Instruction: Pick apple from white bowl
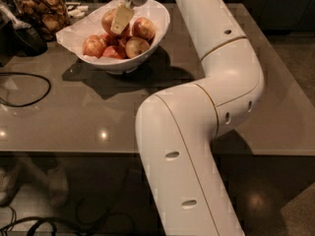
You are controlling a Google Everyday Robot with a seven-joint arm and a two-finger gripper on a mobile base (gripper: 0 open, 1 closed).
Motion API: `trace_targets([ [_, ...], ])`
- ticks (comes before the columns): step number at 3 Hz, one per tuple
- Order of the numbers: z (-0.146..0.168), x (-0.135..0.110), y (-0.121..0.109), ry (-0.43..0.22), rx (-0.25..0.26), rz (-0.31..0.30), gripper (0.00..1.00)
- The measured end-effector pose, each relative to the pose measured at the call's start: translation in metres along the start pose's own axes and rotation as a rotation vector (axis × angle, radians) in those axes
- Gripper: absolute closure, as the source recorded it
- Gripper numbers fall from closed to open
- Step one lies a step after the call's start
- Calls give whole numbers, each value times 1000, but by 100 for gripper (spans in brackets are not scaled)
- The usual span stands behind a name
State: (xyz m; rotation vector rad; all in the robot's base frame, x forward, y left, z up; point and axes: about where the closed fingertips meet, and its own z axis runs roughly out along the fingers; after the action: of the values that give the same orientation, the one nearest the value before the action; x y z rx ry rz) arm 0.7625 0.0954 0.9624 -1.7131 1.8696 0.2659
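1. Camera view, starting at the left edge of the counter [74, 117]: we see a dark cable [29, 90] looping on the grey-brown top, and behind it, at the far left corner, a dark object [22, 36] that we cannot identify.
2. Just right of that, still at the far edge, stands a glass jar [42, 9] filled with brown snacks.
3. Next we come to the white bowl [160, 26], which sits on the counter near the far edge, left of its middle. Crumpled white paper [69, 31] lines it and sticks out over its left rim, close to the jar.
4. Inside the bowl we see several red-yellow apples in a pile. The apple [107, 19] lies at the back of the pile, higher than the smaller apples [137, 46] in front of it.
5. The gripper [121, 19] reaches down into the bowl from the far edge and sits right against the apple, covering its right side. It is closed, gripping the fruit.
6. The white arm [216, 82] runs from the gripper along the right half of the counter, bends at an elbow, then drops past the near edge.
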Motion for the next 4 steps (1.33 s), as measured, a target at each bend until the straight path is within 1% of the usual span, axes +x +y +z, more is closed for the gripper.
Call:
trace_targets([
  [1,-6,-2,1,-34,-3,4,100],
  [2,-30,-19,10,-109,-12,-30,100],
  [3,-61,-40,24,-208,-29,-79,100],
  [4,-79,-52,34,-268,-41,-108,100],
])
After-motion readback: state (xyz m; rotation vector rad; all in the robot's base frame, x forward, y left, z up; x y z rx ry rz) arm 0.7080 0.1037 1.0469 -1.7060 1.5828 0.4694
